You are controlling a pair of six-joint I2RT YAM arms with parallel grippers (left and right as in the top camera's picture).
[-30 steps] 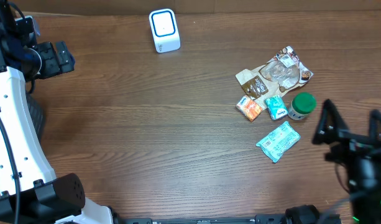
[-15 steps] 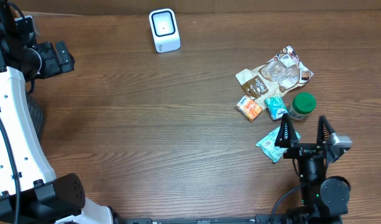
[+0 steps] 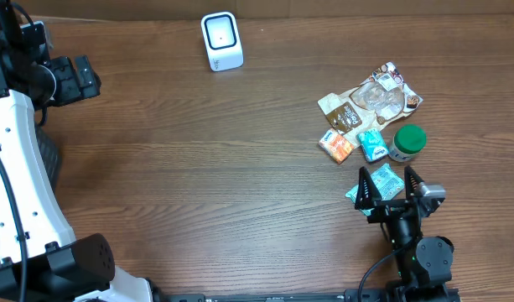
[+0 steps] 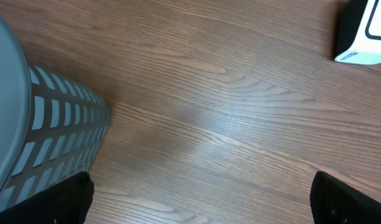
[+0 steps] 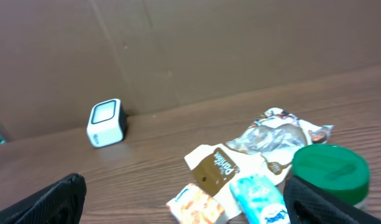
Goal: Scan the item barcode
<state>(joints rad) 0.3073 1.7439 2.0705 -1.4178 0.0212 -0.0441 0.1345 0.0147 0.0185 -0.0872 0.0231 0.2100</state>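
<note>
Gaping empty, left claw and right claw; larger teal packet under right one overhead only.

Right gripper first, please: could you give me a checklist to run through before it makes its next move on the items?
1. Jaws of the right gripper stand open: ok.
2. The large teal packet lies between its fingers in the overhead view: ok.
3. Gripper low enough to close on the packet: cannot tell.
4. The green-lidded jar sits apart from the fingers: ok.
5. Barcode face of the packet located: cannot tell.
6. The scanner stands unblocked, well away from the other items: ok.
</note>
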